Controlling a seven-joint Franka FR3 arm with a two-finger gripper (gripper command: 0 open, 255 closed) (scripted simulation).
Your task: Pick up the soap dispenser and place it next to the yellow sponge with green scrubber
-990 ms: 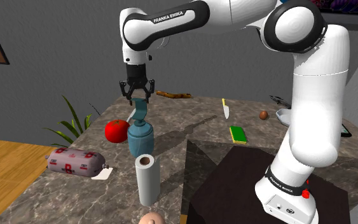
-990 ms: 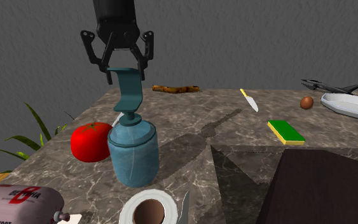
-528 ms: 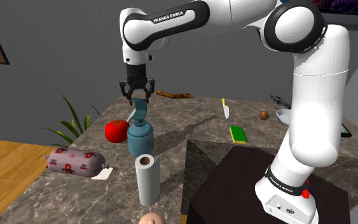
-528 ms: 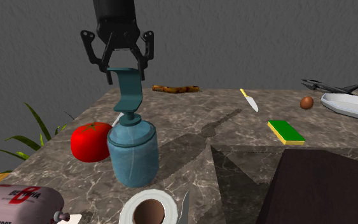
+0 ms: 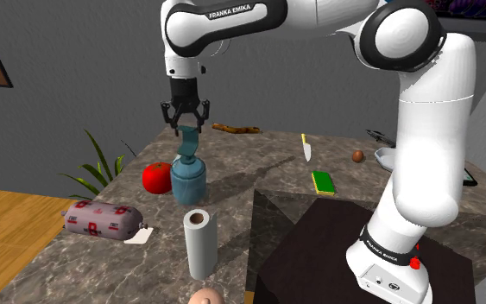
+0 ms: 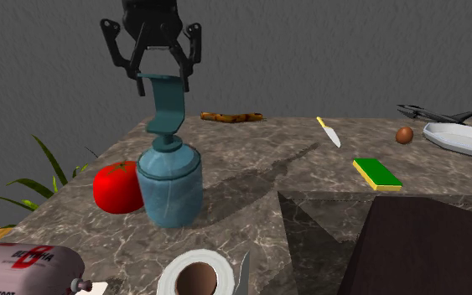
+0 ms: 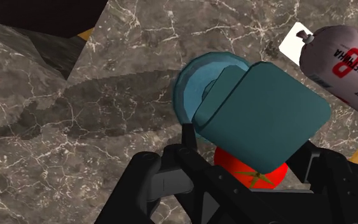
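Shoulder view: the gripper (image 5: 185, 127) clasps the teal soap dispenser (image 5: 188, 179) by its pump head, well apart from the yellow-green sponge (image 5: 324, 182). Second exterior view: the soap dispenser is just beside 1 tomato (image 6: 115, 187). Wrist view: 2 fingers (image 7: 171, 167) pinch the pump head

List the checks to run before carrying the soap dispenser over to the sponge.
1. Tool shut on the soap dispenser's pump head: ok.
2. Dispenser upright: ok.
3. Its base clear of the counter: ok.
4. Counter between it and the sponge bare: ok.
5. Gap to the tomato: cannot tell.
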